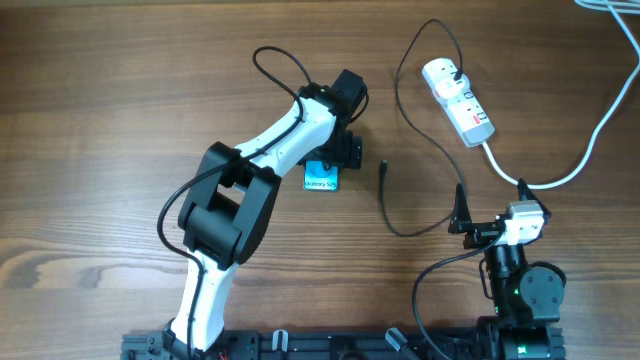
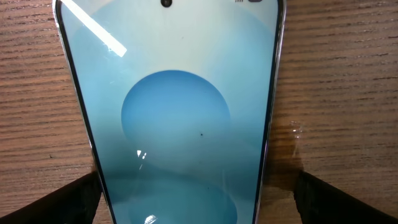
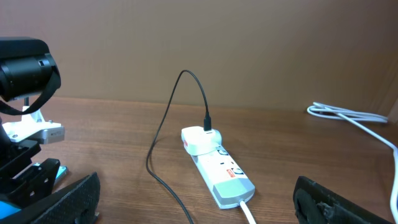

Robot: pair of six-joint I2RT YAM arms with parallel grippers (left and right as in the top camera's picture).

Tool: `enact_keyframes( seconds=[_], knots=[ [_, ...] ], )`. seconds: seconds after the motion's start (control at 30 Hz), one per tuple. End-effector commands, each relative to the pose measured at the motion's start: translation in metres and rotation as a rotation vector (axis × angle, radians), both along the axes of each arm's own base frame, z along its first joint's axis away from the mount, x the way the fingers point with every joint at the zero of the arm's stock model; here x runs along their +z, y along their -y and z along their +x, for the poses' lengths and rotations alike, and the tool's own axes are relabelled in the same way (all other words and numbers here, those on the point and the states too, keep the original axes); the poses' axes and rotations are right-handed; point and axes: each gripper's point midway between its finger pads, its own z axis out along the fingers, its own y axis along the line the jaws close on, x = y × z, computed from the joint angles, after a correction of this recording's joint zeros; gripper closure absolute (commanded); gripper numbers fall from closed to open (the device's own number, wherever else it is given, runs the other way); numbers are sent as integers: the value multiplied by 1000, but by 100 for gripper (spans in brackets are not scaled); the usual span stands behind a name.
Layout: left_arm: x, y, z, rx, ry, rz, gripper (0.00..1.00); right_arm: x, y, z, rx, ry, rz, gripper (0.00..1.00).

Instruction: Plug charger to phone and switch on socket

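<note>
left pincer: wide open, holds nothing | phone: flat on table, between its fingers | right pincer: wide open, empty | socket: in front, well apart

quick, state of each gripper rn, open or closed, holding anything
left gripper: open, fingers either side of the phone, not clamped on it
right gripper: open, holding nothing

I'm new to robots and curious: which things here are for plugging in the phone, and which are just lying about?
For the job:
phone
black charger cable
white socket strip
thick white cord running off to the right

Just lying about:
the wooden table itself
</note>
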Motion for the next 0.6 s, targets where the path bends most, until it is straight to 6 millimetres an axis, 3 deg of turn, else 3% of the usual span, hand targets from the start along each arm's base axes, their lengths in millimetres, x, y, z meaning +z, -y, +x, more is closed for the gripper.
enact_keyframes(
  seconds=[0.0, 0.57],
  knots=[
    [-33, -2, -14, 16, -77, 17, 0, 0, -1, 0, 4, 2, -5, 0],
    [-32, -15, -4, 37, -43, 53, 0, 0, -1, 0, 4, 2, -5, 0]
  ],
)
